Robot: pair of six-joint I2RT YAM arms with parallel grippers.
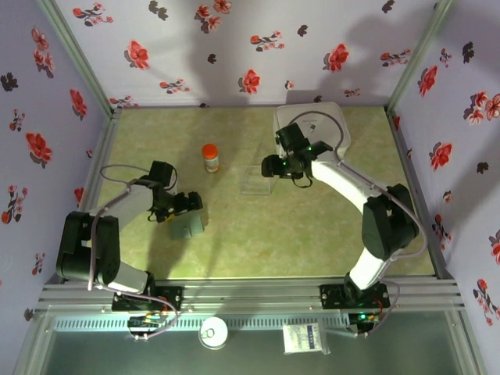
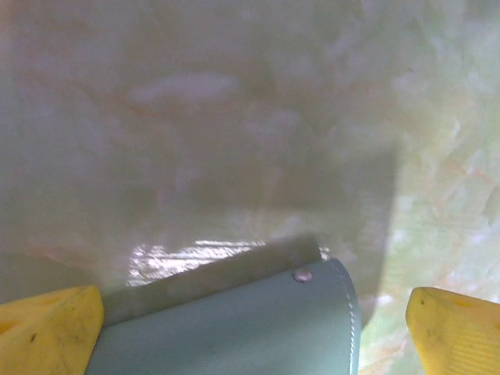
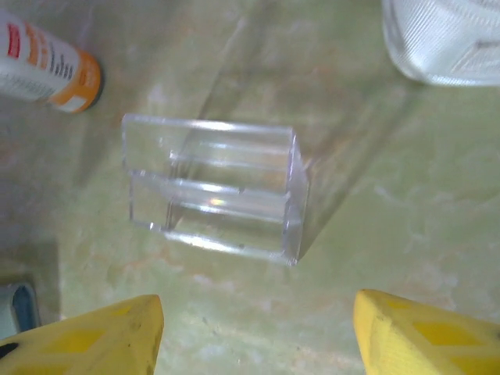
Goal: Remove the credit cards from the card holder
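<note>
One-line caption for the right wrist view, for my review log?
Right pincer open near a clear plastic stand, an orange-capped bottle at upper left.

Clear acrylic tiered stand is noted at centre frame, set on a pale green marbled bench. A white bottle with orange end is seen at upper left. A ribbed white container is cut off at the upper right corner. At the bottom edge, the yellow fingers of the right gripper are held wide apart.

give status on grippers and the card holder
left gripper open, straddling card holder. right gripper open above clear stand. orange-capped bottle off to the side.
</note>
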